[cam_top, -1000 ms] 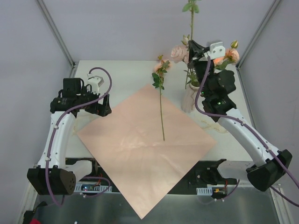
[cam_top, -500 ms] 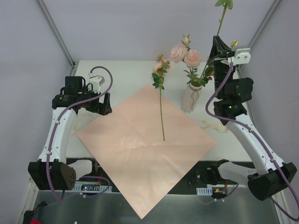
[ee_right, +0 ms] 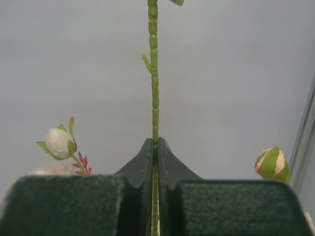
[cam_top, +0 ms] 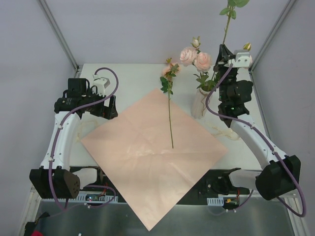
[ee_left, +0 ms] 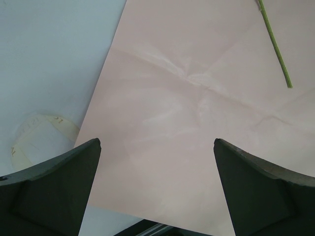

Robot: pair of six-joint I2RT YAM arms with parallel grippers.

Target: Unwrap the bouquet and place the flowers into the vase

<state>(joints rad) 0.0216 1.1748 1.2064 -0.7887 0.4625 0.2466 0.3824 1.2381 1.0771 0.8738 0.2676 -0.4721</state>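
Right wrist view showed my right gripper (ee_right: 155, 147) clamped on a green flower stem (ee_right: 154, 88), upright, just above and right of the vase (cam_top: 200, 103). Roses (cam_top: 196, 56) already stood in the vase. One loose stem (cam_top: 170, 115) lay on the paper sheet (cam_top: 147, 152), left of the vase. My left gripper (ee_left: 157, 142) hung wide open, empty, well left of the vase. Judged step: insertion; next, open the right gripper and let the held stem drop into the vase.

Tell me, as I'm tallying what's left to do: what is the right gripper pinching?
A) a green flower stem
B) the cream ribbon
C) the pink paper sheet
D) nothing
A: in the right wrist view the right gripper is shut on a green flower stem that rises upright from its closed jaws.
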